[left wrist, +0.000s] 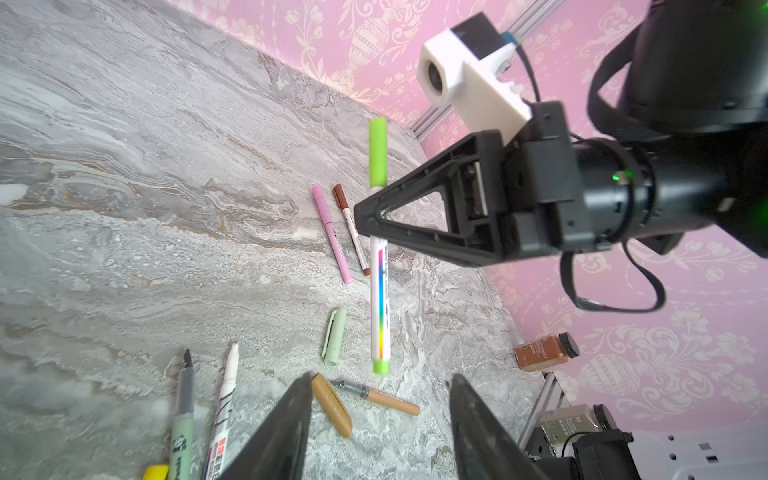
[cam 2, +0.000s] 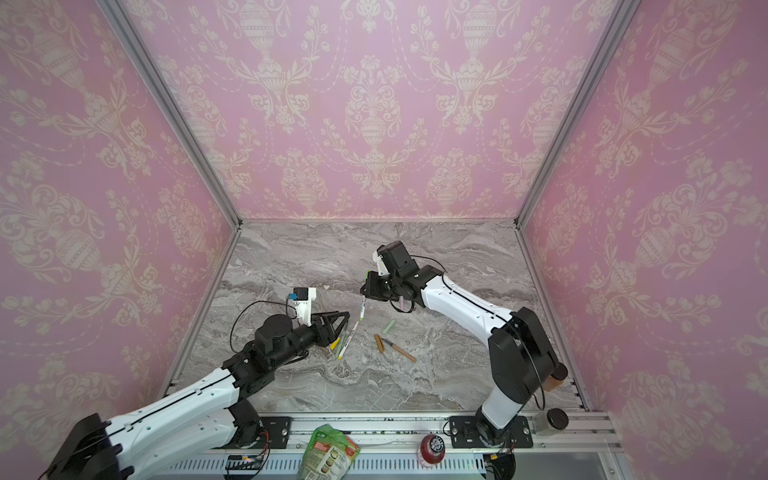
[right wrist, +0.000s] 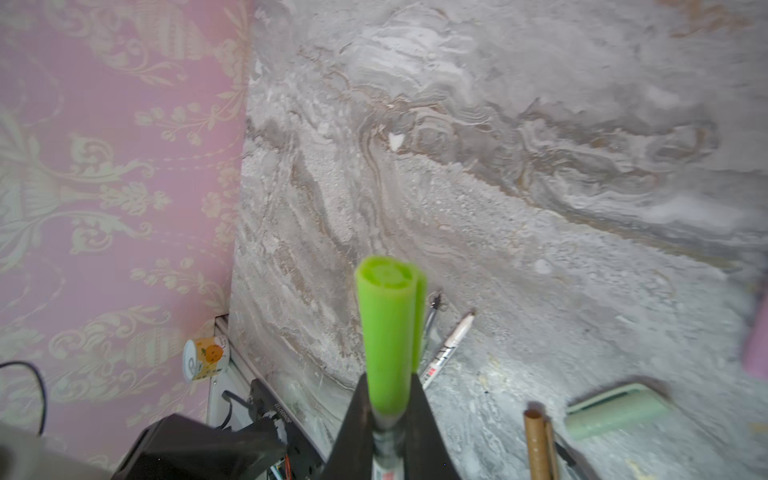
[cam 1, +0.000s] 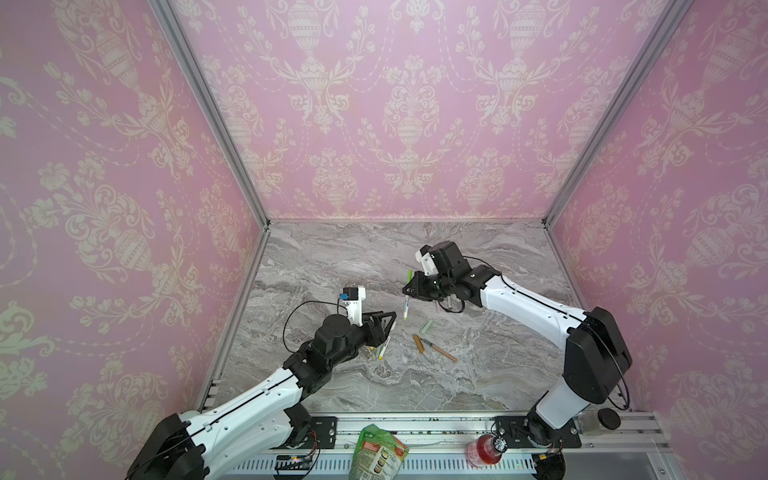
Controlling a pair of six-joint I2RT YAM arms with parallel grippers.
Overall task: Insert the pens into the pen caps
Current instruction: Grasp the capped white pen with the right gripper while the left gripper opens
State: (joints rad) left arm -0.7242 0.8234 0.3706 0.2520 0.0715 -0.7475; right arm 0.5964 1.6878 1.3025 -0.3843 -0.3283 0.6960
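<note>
Lime-capped pen [left wrist: 380,299]: likely light, stiff, slick.
Right gripper [right wrist: 388,399] pinches it just below the cap [right wrist: 386,332]; left gripper [cam 1: 390,321] gapes empty nearby.

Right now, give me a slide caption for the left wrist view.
Right gripper holds a lime-capped pen above loose pens and caps.

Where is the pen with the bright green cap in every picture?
Top view: the green-capped pen hangs just below the middle, held by the right gripper.
Top view: just below the middle again.
Left wrist view: runs top to bottom through the middle.
Right wrist view: bottom middle, cap end toward the camera.
Shared landmark: the pale green cap lying on the table.
</note>
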